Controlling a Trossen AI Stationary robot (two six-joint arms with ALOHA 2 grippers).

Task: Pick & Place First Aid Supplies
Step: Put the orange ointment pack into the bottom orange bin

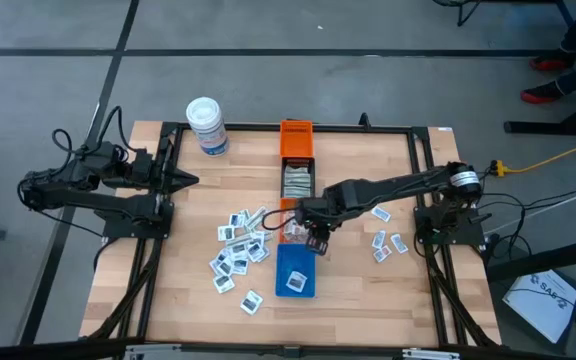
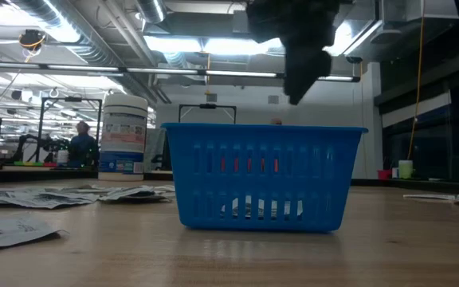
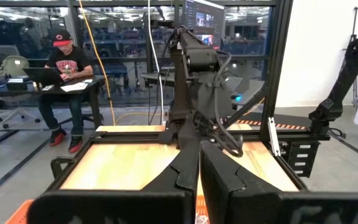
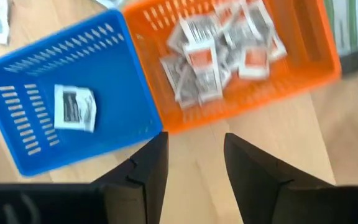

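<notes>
R tool open & empty over mid-counter bins. Orange bin has a pile, blue bin one packet. Loose packets remain toward counter's left side; L tool shut, parked left edge.

- A light wooden table top, framed by black rails, is set on a grey concrete floor crossed by dark seams.
- Overhead, exposed ducts and pipes are seen beneath a ceiling lit by bright strip panels — an industrial workspace.
- A wall of dark glazing is shown behind the table, reflections scattered across it.
- A person in a red cap is seated at a desk, beside an office chair.
- A yellow cable is trailed across the floor; a second person is visible at a distant bench.
</notes>
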